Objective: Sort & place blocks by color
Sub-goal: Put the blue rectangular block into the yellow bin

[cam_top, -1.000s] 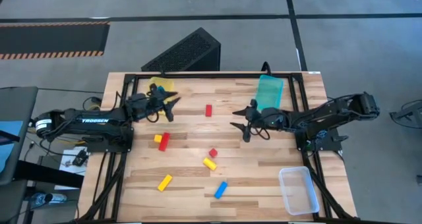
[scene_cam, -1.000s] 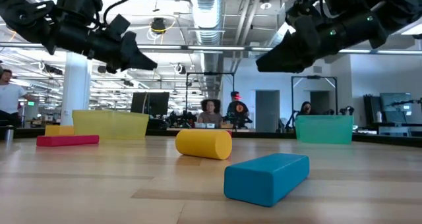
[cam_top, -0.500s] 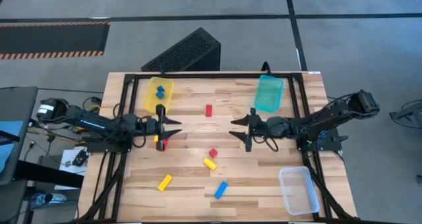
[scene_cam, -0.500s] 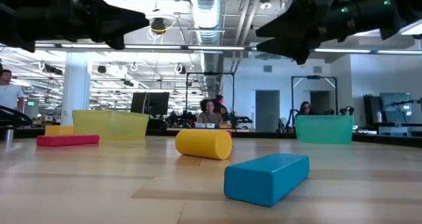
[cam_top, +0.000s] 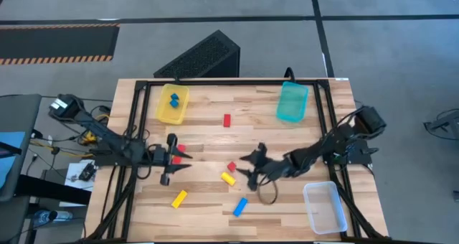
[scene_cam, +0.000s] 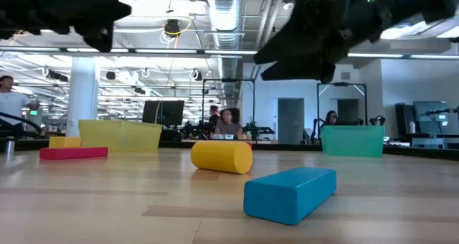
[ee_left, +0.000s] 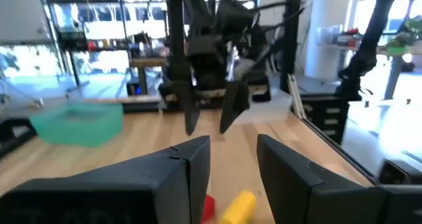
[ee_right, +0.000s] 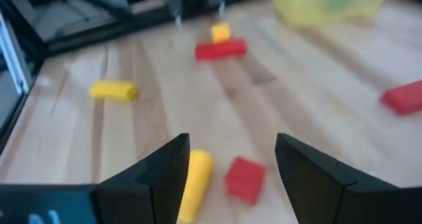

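Note:
Both grippers hang open above the table and touch nothing. My left gripper (cam_top: 183,158) (ee_left: 232,168) points level toward the table's right, over a red bar (ee_right: 221,49) with a yellow cube (ee_right: 221,32) beside it. My right gripper (cam_top: 242,166) (ee_right: 231,165) slants down toward the left, just right of a red cube (cam_top: 231,166) (ee_right: 245,178) and a yellow block (cam_top: 228,178) (ee_right: 192,179). Other blocks lie loose: a yellow bar (cam_top: 179,198), a blue bar (cam_top: 240,206) and a red block (cam_top: 226,120). Blue blocks (cam_top: 173,98) lie in the yellow tray (cam_top: 163,113).
A teal tray (cam_top: 292,102) stands at the far right and a clear tray (cam_top: 324,207) at the near right corner. The two grippers face each other across the table's middle, with the red cube and yellow block between them and bare wood along the near edge.
My left gripper has swung from the yellow tray toward the near edge and now points right over the red bar. My right gripper has moved from beside the teal tray toward the near edge and the table's middle, up to the red cube and yellow block. No block has moved.

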{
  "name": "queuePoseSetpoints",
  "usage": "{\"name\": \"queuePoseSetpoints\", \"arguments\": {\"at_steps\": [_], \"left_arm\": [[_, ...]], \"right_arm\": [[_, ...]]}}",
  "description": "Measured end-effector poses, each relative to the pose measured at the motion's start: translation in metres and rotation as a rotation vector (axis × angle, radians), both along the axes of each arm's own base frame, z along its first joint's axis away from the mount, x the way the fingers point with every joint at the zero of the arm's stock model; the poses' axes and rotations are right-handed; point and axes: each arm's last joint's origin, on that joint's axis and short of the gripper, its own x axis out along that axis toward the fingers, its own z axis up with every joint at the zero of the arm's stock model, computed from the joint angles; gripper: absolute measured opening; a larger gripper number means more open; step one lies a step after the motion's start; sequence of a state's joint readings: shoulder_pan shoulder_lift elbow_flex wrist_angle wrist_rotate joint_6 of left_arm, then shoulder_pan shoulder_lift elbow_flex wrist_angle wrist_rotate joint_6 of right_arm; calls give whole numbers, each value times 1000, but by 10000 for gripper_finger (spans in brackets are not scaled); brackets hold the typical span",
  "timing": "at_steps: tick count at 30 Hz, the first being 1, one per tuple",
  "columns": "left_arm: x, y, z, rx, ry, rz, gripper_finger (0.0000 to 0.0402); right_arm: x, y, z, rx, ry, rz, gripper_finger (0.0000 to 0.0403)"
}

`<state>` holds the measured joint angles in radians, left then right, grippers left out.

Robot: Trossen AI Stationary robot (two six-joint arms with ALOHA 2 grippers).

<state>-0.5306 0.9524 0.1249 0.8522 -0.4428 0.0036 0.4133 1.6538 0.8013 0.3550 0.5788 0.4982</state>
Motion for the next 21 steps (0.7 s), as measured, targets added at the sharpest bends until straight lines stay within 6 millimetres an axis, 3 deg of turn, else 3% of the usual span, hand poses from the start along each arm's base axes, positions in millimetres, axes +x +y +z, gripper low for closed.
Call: {"name": "queuePoseSetpoints", "arguments": {"at_steps": [4,7,13,16,21], "left_arm": [[-9,-17,-5,-20,25,66,116],[-14,-31,-9,-40,26,72,116],[-17,-53,-26,-66,84,154,116],[-9,-66,-26,-72,90,211,116],[12,-91,-19,29,86,267,116]], "right_arm": [[23,21,16,126,134,-13,249],[32,48,24,108,246,67,249],[26,104,26,-42,429,311,249],[29,113,11,-101,489,382,249],[42,104,-11,-135,552,446,249]]}}
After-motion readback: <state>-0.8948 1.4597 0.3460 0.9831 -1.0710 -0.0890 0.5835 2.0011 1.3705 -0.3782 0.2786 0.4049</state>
